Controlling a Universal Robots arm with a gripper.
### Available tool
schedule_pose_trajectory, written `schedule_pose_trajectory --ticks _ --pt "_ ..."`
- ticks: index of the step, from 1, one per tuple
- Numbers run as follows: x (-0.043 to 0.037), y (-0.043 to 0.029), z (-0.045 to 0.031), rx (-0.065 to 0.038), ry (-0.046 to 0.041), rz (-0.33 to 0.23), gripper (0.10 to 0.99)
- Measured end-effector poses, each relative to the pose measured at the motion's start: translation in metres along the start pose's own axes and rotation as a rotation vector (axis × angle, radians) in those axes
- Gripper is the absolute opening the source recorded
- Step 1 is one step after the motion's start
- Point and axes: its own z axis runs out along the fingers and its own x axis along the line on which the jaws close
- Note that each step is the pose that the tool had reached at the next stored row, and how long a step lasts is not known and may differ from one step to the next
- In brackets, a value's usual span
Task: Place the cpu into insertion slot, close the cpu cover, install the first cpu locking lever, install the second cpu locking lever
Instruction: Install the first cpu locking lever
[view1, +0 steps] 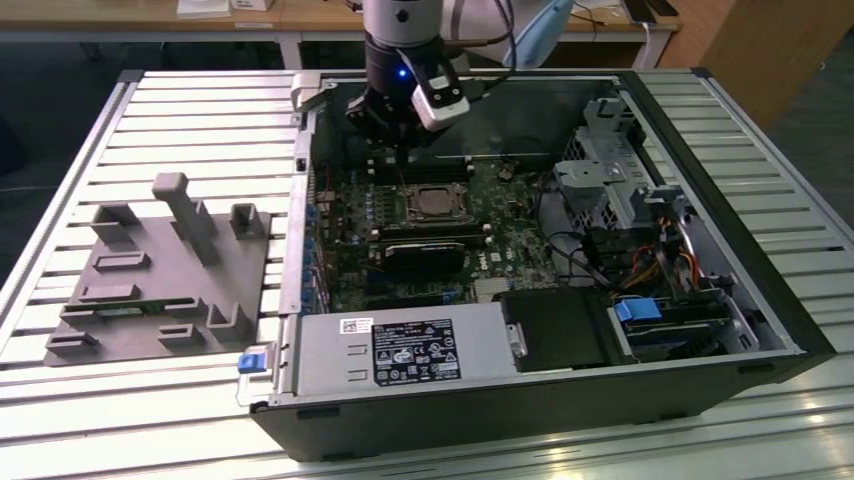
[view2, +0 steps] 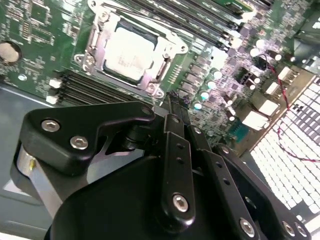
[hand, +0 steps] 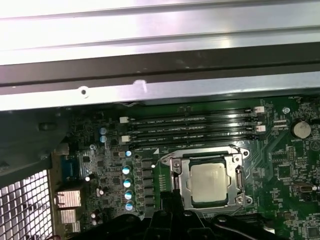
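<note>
Cpu (hand: 208, 182), one, lies in the insertion slot (view1: 430, 203) beneath one closed cpu cover (hand: 236, 175); one gripper (view2: 175, 98), fingers narrowed together, empty, hangs beside the slot's corner.

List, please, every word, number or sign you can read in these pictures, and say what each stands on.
Nothing here can be read out.
Large black label on the power supply: lines of print and symbols, too small to read.
Small white sticker on the same housing: too small to read.
cpu top: no legible marking.
White print on the green circuit board: too small to read.
</note>
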Motion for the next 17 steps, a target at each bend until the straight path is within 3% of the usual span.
schedule_pose_trajectory --ticks 8,17 --pt "0.0119 0.0006 0.0023 0.0 -0.002 -0.002 0.106" --pt "0.0182 0.0091 0.0065 0.0 -0.0023 -0.005 0.106"
